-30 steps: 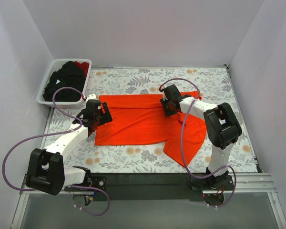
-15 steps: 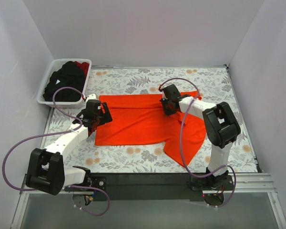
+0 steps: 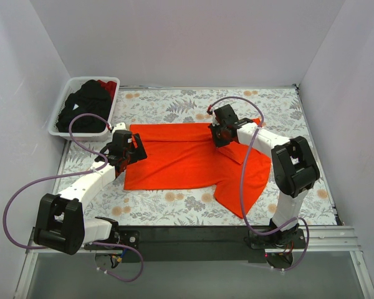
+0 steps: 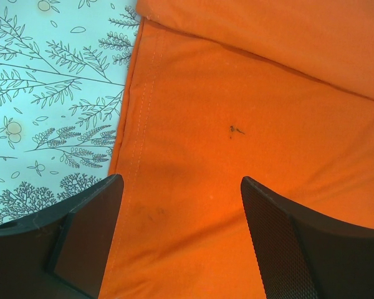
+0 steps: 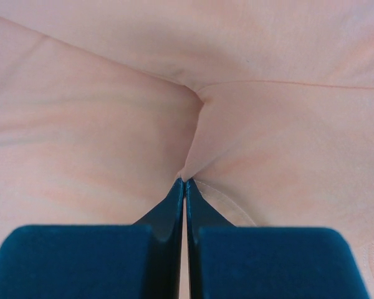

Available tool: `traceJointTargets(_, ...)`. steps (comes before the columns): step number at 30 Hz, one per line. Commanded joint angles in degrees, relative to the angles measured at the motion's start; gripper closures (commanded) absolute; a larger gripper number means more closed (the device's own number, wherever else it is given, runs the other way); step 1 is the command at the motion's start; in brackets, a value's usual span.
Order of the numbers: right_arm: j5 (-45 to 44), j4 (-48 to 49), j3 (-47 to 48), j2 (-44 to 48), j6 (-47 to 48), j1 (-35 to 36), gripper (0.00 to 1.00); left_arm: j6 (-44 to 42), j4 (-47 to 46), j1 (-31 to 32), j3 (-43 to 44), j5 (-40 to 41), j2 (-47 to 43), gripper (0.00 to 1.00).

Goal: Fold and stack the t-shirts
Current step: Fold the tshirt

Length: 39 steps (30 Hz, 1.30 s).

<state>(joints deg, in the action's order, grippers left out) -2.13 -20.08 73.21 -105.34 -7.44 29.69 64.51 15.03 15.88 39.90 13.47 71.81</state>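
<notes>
step in hand, as judged: first fold of the orange t-shirt (image 3: pixel 181 159), already laid over the body from the far side, with the right pincer now straightening its sleeve. the garment lies spread on the patterned counter (image 3: pixel 174 208), at the centre of the top view, with one portion trailing toward 5 o'clock.

left pincer (image 4: pixel 181 205): jaws stand wide apart with nothing between them. it hovers over the shirt's 9 o'clock edge, and the stitched side hem (image 4: pixel 137 106) runs just beside one finger. whether the fingers touch the cloth cannot be told.

right pincer (image 5: pixel 184 187): jaws are pressed together, with a small peak of orange cloth nipped at the tips. in the top view it sits at the shirt's 1 o'clock region, near the far edge. creases run out from the nip, so the cloth appears to be under slight pull.

next move, as judged: the right pincer needs to lay the sleeve straight and let go. the two should then travel together, at equal height, to carry the other side across the body. an uneven lift is likely to skew the fold.

containers: one white basket (image 3: pixel 81 134) at 10 o'clock, at the counter's far left corner. it holds a heap of black t-shirts (image 3: pixel 84 112) and a dark red t-shirt (image 3: pixel 106 85) at its far end. these await folding.
</notes>
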Motion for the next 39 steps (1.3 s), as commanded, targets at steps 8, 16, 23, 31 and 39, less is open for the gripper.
traceJointTargets(8, 12.1, -2.7, 3.7, -2.8, -2.5, 0.1, 0.86, -0.5, 0.4, 0.1, 1.5, 0.1, 0.0, 0.25)
traceJointTargets(16, 12.1, -2.0, 4.9, 0.4, -2.4, -8.7, 0.67, 2.5, 0.4, -0.8, 6.4, 1.2, 4.8, 0.25)
traceJointTargets(23, 20.0, 7.2, 5.9, -0.8, -5.1, -25.6, 0.72, 4.0, -0.5, -4.0, 20.5, 1.3, 20.7, 0.29)
traceJointTargets(31, 24.0, 12.9, 10.1, -10.1, -7.5, -33.4, 0.78, 2.6, -0.3, -4.6, 34.2, 3.7, 36.5, 0.48)
traceJointTargets(39, 26.3, 13.4, 13.4, -19.6, -7.9, -37.9, 0.78, 1.6, 1.6, -5.6, 35.3, 5.5, 41.9, 0.53)
